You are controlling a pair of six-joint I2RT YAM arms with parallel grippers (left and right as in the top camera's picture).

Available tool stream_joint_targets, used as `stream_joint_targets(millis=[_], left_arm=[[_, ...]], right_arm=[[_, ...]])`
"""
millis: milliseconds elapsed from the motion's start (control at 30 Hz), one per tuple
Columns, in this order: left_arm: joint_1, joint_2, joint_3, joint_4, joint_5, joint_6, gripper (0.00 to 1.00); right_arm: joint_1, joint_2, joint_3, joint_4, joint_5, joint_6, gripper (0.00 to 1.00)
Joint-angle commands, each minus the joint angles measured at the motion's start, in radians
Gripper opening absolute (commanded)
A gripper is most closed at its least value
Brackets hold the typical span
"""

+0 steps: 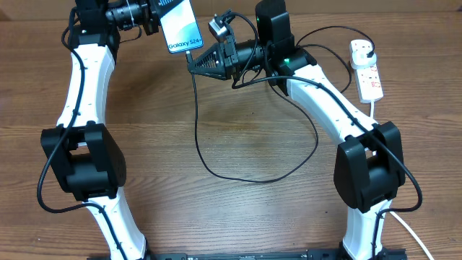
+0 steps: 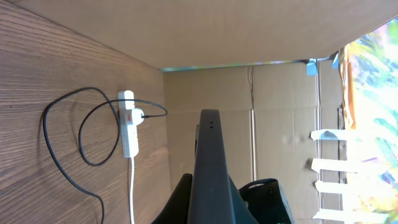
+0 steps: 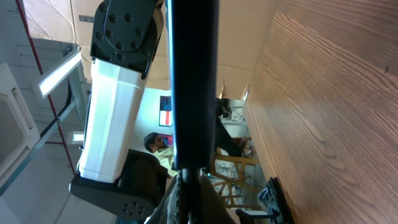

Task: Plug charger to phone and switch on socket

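Nearest the bottom edge of the overhead view stand the bases of the two white-and-black arms, one on each side of the brown wood-grain table (image 1: 253,101). Between them lies the one thin black charger cable (image 1: 197,108). It makes one wide loop on the wood, and its two ends run away toward the far side. Farther on, the right gripper (image 1: 193,62) points toward the left arm. Its black fingers are drawn narrow around the cable's upper end, just below the lower edge of the phone. The connector tip is hidden, so whether it is seated in the port cannot be told. Just beyond, the left gripper (image 1: 159,18) is clamped on one side of the single slim smartphone (image 1: 180,27) with a pale blue-white screen, and holds it above the table. The screen faces up and small "Galaxy" text runs near its lower edge. Both wrist cameras see this phone edge-on as a dark bar. At the far right the one white oblong power strip (image 1: 368,72) lies flat on the wood, with red switch marks too small to count. One white plug (image 1: 367,49), the cable's other end, sits in its farthest outlet. The strip's thick white cord (image 1: 375,108) trails back toward the right arm's base.
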Motion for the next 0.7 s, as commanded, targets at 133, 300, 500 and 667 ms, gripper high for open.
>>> stream_joint_targets(millis=[133, 300, 500, 667], left_arm=[[-0.002, 0.000, 0.006, 0.007, 0.037, 0.002, 0.04], [-0.002, 0.000, 0.006, 0.007, 0.037, 0.006, 0.04], [-0.002, 0.000, 0.006, 0.007, 0.037, 0.010, 0.04], [-0.002, 0.000, 0.006, 0.007, 0.037, 0.018, 0.04]], right_arm=[[0.004, 0.010, 0.005, 0.005, -0.003, 0.001, 0.04], [0.004, 0.010, 0.005, 0.004, -0.010, 0.001, 0.04], [0.004, 0.010, 0.005, 0.005, -0.014, 0.001, 0.04], [0.004, 0.010, 0.005, 0.005, -0.021, 0.001, 0.04]])
